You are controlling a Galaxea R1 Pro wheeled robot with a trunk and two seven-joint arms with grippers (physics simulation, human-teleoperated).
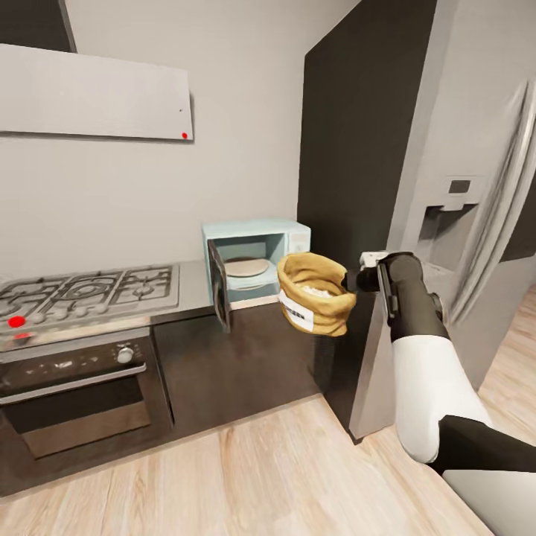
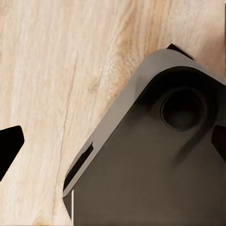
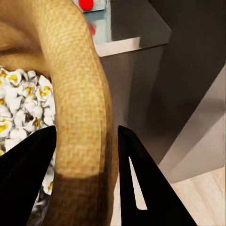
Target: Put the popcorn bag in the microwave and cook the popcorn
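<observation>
Two dark fingers (image 3: 28,174) of the right gripper (image 1: 350,281) are clamped on the rolled rim of the popcorn bag (image 1: 314,292), one inside and one outside the rim. The bag hangs in the air, tilted, in front of the counter edge and just right of the microwave's opening, with white and yellow popped kernels (image 3: 21,108) inside it. The microwave (image 1: 257,257) sits at the right end of the countertop (image 1: 192,286), its door (image 1: 218,286) swung open to the left and a pale turntable plate (image 1: 246,266) visible inside. A gas hob (image 1: 85,292) and built-in oven (image 1: 74,391) lie further left; a steel refrigerator (image 1: 447,223) stands to the right. The left wrist view faces wood floor (image 2: 56,94) and part of the robot's base (image 2: 155,165); two dark fingertips show, wide apart, and the left gripper is open.
</observation>
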